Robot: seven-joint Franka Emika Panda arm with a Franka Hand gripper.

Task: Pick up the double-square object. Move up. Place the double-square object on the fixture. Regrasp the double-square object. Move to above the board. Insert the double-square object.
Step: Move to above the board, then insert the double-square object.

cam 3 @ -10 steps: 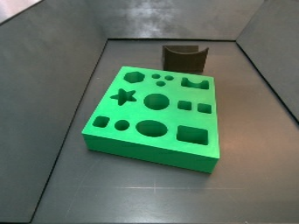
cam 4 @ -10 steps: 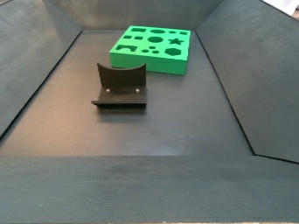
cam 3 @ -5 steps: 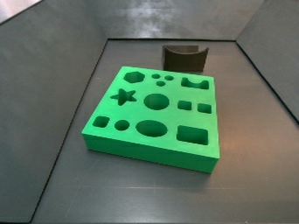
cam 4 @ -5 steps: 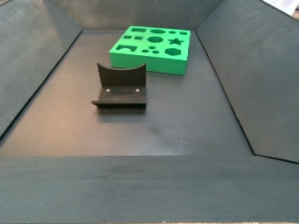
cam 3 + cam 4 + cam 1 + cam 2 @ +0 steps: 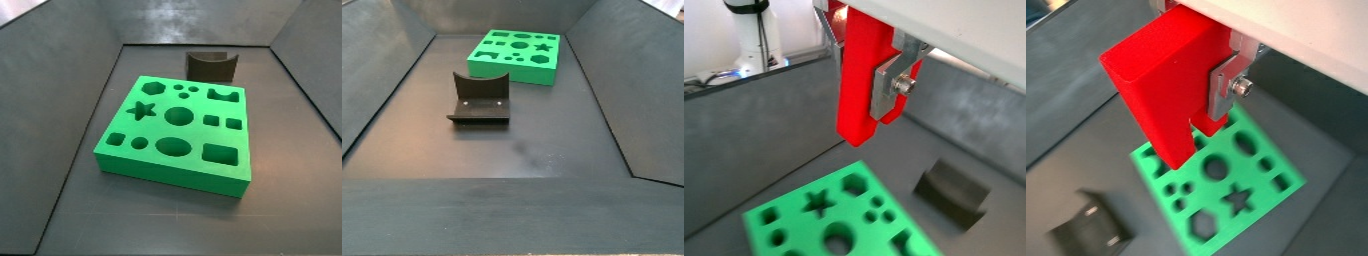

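End effector (high above grey floor) grips double-square object.

The double-square object is bright red, clamped between the end effector whose finger is a flat silver plate, high over the board in both wrist views. The board is bright green, patterned with darker green cutouts: star, circles, squares, oval, rectangle. The fixture is dark grey-black. The floor is dull dark grey.
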